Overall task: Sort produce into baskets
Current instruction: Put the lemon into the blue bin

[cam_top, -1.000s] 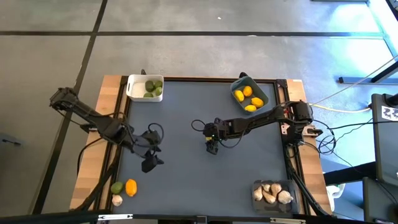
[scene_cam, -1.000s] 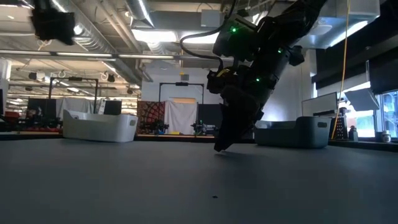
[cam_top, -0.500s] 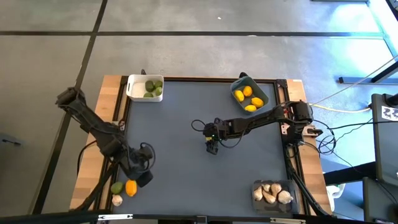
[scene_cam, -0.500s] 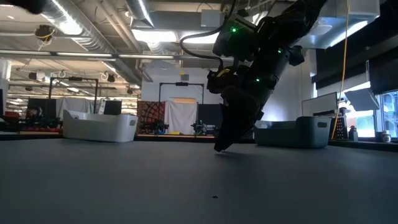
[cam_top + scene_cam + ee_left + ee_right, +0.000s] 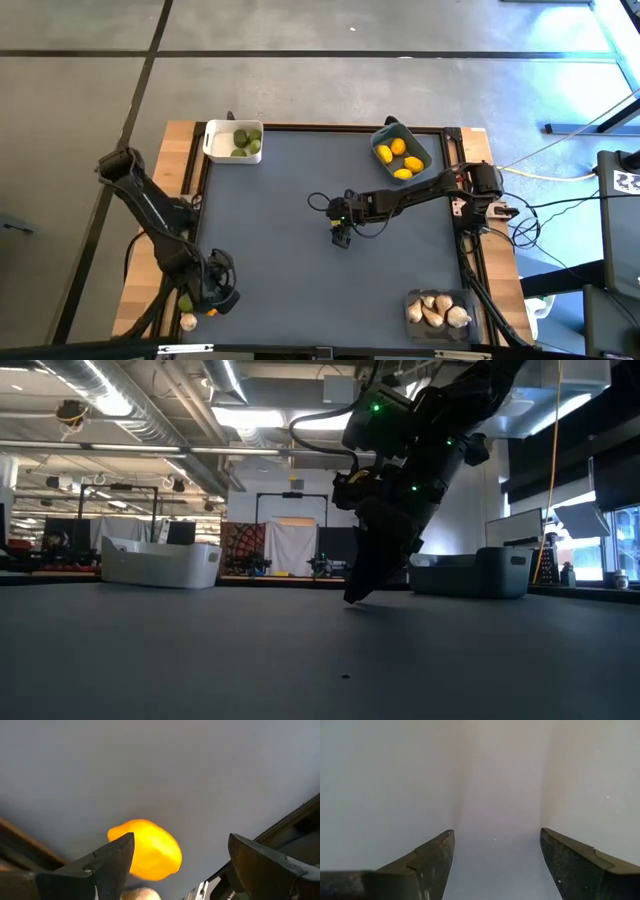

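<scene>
Left pincer (image 5: 216, 296) gapes low; right pincer (image 5: 341, 236) gapes too.

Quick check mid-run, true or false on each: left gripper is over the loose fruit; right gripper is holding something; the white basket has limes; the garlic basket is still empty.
1. The left gripper hangs open over the loose lemon. True.
2. The right gripper holds a fruit. False: it is open and empty at mid-table.
3. The white basket holds green limes. True.
4. The clear basket is empty. False: it holds garlic bulbs.
</scene>
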You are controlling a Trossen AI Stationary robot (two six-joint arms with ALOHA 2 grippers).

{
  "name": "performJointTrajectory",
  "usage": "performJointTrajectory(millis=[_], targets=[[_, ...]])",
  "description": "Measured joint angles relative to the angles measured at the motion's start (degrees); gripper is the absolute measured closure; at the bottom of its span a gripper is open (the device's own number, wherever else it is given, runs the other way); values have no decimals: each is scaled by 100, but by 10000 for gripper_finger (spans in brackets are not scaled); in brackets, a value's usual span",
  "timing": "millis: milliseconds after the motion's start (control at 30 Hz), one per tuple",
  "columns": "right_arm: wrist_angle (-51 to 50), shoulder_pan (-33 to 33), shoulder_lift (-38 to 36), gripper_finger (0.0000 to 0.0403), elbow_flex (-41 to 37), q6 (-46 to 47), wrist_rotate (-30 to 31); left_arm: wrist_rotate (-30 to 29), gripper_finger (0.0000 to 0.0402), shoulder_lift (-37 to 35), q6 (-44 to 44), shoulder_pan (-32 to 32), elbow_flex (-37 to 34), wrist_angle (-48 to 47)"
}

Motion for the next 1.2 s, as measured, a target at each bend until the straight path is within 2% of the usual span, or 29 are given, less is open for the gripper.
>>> performJointTrajectory(millis=[300,667,800,1033,1200], targets=[[15,0,0,109,2,0,2,306,87,340,-1018,-187,-4,6],[83,0,30,109,7,-32,6,608,87,607,-1444,-192,-4,108],[103,0,33,109,7,-35,57,734,87,734,-1401,-206,-2,12],[116,0,35,109,7,-35,98,907,89,1037,-679,-205,-3,-115],[118,0,35,109,5,-35,101,986,119,1184,-157,-202,-2,-111]])
